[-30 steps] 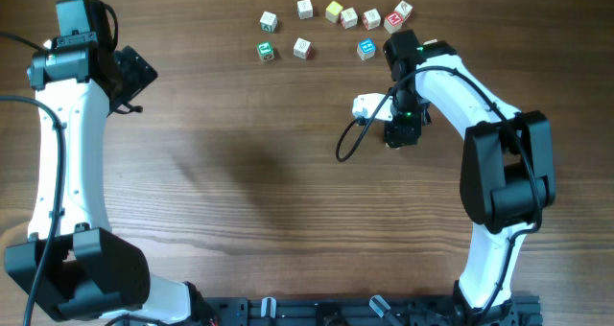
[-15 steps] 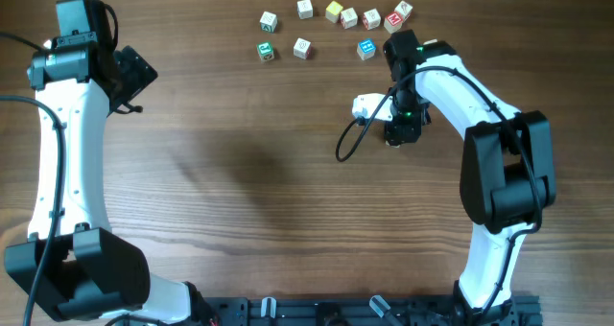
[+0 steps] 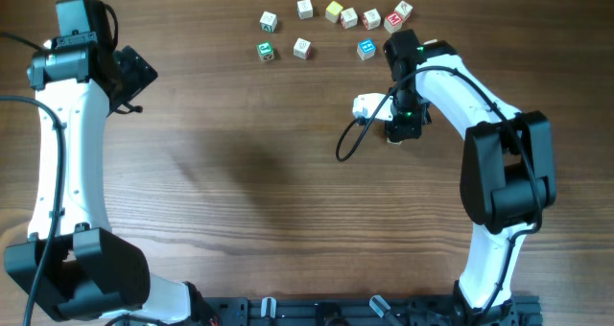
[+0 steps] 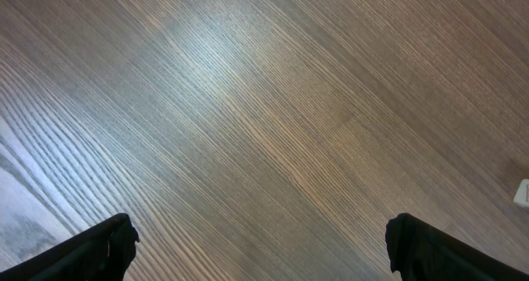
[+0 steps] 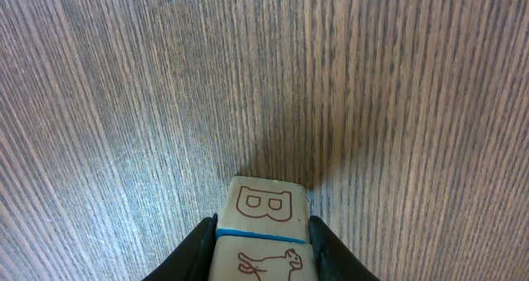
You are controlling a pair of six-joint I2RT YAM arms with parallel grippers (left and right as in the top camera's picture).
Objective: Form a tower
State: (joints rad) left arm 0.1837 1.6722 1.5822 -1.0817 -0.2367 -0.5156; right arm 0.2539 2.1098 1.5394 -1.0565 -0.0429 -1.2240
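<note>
B cube (image 5: 264, 205), the tower's working piece: a pale wooden block showing a brown "B" face and, nearer the lens, a face with an animal outline, a blue line between the two. It lies right of mid-table, well apart from the loose cubes (image 3: 348, 17) scattered along the far edge. Whether a second block sits beneath it cannot be told, since the arm hides the spot from overhead. The right gripper (image 5: 263, 248) pinches it, a dark finger against each side with no gap showing. The left gripper (image 4: 263, 252) hangs far left over bare wood, fingers spread wide. Likely hazards: the hold appears to take only the near part of the block, so it could swivel or slip on smooth wood when raised. An off-centre set-down would leave any stack leaning. The black cable (image 3: 345, 142) looping beside the wrist might drag. The table (image 3: 249, 182) is dark, fine-grained wood with a soft glare. Nothing of the room shows.
</note>
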